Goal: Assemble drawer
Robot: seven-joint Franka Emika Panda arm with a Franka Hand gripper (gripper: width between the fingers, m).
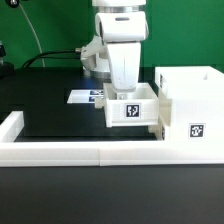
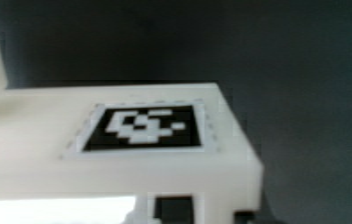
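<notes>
A small white open-top tray (image 1: 132, 112) with a black-and-white tag on its front sits against the left side of the tall white cabinet shell (image 1: 190, 105), which also bears a tag. My gripper (image 1: 128, 93) reaches down into the tray from above. In the wrist view the tray's tagged wall (image 2: 143, 128) takes up the lower left of the picture, and my gripper (image 2: 208, 210) has one dark finger on each side of that white wall, shut on it. A second tray does not show.
A long low white border wall (image 1: 70, 152) runs along the front and up the exterior view's left (image 1: 10, 125). The marker board (image 1: 85, 97) lies on the black table behind the tray, to the exterior view's left.
</notes>
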